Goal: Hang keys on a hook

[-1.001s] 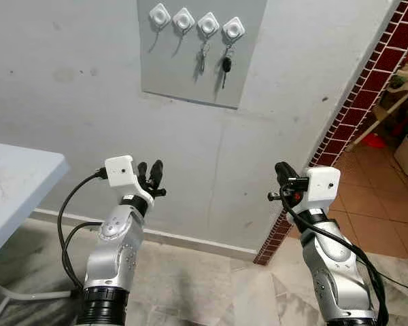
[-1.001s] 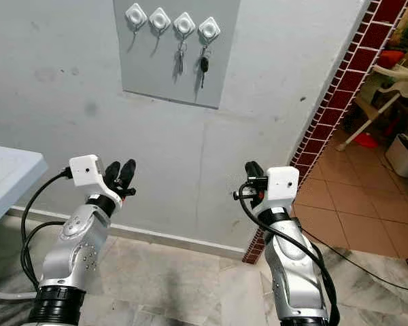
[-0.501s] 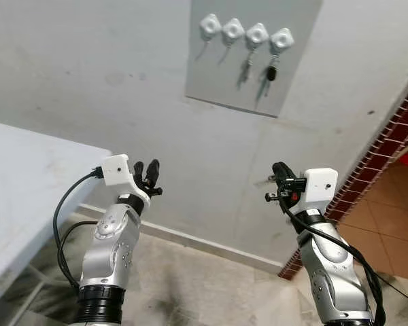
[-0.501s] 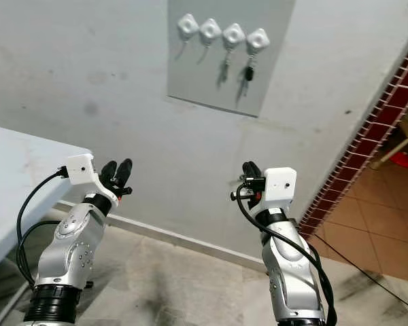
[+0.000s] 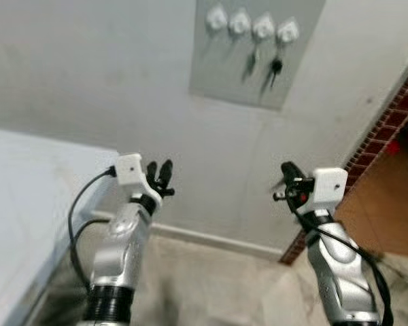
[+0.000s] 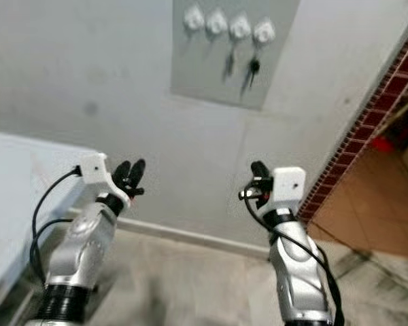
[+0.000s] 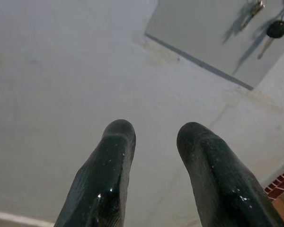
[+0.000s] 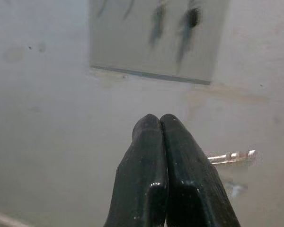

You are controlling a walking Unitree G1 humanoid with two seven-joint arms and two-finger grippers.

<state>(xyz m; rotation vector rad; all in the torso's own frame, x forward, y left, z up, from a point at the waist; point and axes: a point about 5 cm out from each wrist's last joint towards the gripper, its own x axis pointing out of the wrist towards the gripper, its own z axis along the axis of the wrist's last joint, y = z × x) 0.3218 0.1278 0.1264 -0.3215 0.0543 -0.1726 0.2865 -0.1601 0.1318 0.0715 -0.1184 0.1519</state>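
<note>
My right gripper (image 8: 159,124) is pressed fully closed, the two black fingers meeting along their whole length with no gap. In the right wrist view a thin silver key blade (image 8: 231,156) sticks out sideways from behind the fingers, so something metal is near or under the pinch, but I cannot tell whether the fingers actually clamp it. In the head views the same gripper sits at about four o'clock, raised before the grey wall (image 5: 88,81), well below the hooks.

My left gripper (image 7: 154,135) stands parted, a clear gap between its two fingertips (image 7: 119,132), and nothing lies between them or touches them. It is lifted at about eight o'clock in the head view, facing the wall, just beside the edge of the white table (image 5: 27,197).

High at twelve o'clock a grey panel (image 5: 231,75) is fixed to the wall with a row of four white hooks (image 5: 253,24). The two hooks on the left carry nothing that I can make out through the blur. The third holds a silver key (image 5: 250,62) and the fourth a black-headed key (image 5: 275,66); both hang straight down against the panel. A red brick edge (image 5: 387,122) runs up at three o'clock.
</note>
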